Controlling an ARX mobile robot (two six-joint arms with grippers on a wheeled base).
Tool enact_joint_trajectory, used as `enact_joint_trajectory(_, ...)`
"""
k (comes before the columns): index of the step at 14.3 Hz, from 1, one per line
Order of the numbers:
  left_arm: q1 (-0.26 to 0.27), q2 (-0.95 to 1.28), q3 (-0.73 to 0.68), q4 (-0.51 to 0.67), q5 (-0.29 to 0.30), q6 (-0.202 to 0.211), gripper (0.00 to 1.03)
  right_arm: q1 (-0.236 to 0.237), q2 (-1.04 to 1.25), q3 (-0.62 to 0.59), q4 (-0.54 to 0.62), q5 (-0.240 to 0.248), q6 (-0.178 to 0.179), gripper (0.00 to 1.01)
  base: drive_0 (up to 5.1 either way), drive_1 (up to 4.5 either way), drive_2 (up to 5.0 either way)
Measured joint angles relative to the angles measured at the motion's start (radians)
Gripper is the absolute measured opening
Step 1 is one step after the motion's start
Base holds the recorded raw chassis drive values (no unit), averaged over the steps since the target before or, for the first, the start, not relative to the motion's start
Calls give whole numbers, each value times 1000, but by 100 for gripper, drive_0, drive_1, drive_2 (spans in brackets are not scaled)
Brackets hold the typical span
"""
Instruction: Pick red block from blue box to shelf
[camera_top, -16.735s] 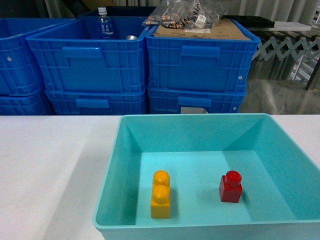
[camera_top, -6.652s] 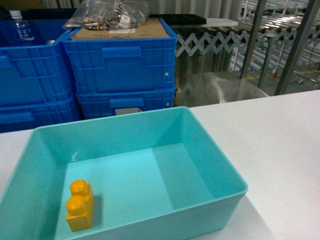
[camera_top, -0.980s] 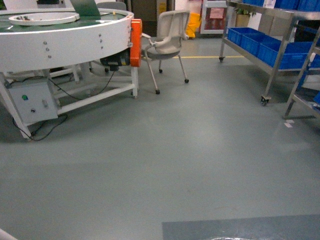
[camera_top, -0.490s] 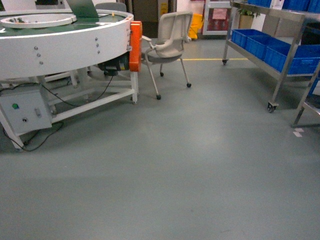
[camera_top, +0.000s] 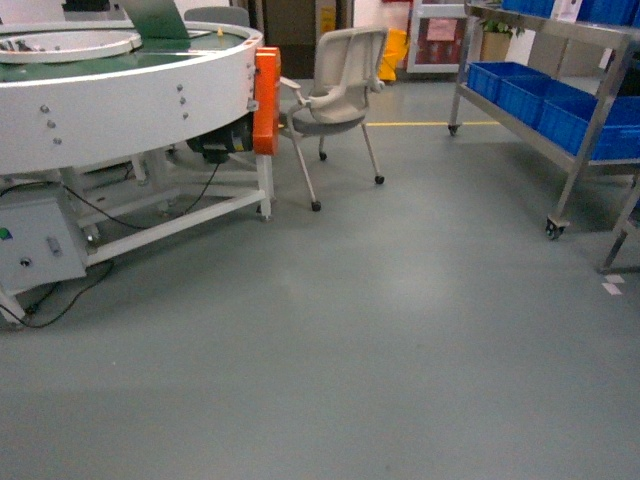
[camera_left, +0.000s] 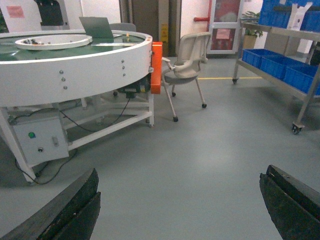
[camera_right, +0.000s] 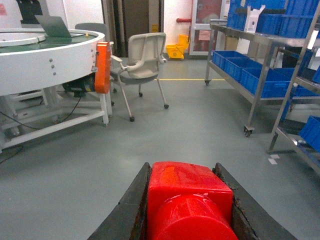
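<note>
The red block (camera_right: 190, 200), glossy with its round stud facing the camera, fills the bottom of the right wrist view. My right gripper (camera_right: 182, 167) is shut on it, one dark finger pressed against each side. My left gripper (camera_left: 180, 175) is open over bare grey floor, with nothing between its fingers (camera_left: 75, 210). The shelf (camera_top: 585, 140), a stainless-steel rack on castors, stands at the right of the head view and carries dark blue crates (camera_top: 560, 110). This shelf (camera_right: 257, 85) shows ahead and to the right in the right wrist view too. The blue box is out of view. Neither gripper shows in the head view.
A big round white conveyor table (camera_top: 120, 90) with an orange end piece (camera_top: 264, 100) stands on the left. A grey control box (camera_top: 30, 250) and cables lie under it. A grey chair (camera_top: 340, 80) sits behind, and a second rack's leg (camera_top: 625, 235) is at far right.
The head view has advanced across the floor, so the table, control box and shelf castor sit lower and further out. Earlier the block lay in the turquoise box; now my right gripper holds it.
</note>
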Motion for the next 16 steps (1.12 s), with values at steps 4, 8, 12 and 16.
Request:
enact_joint_trajectory(4,0,0,0,-2,0,0,98,0,0,0,-5,0,0,28,-5,417,-428)
enact_joint_trajectory(8,0,0,0,-6,0,0,98,0,0,0,-6,0,0,28,-5,417,-428)
enact_joint_trajectory(12,0,0,0,-2,0,0,98,0,0,0,-5,0,0,28,-5,417,-428)
enact_joint_trajectory(16,0,0,0,-3,1,0,98,0,0,0,-6,0,0,28,-5,417,-428)
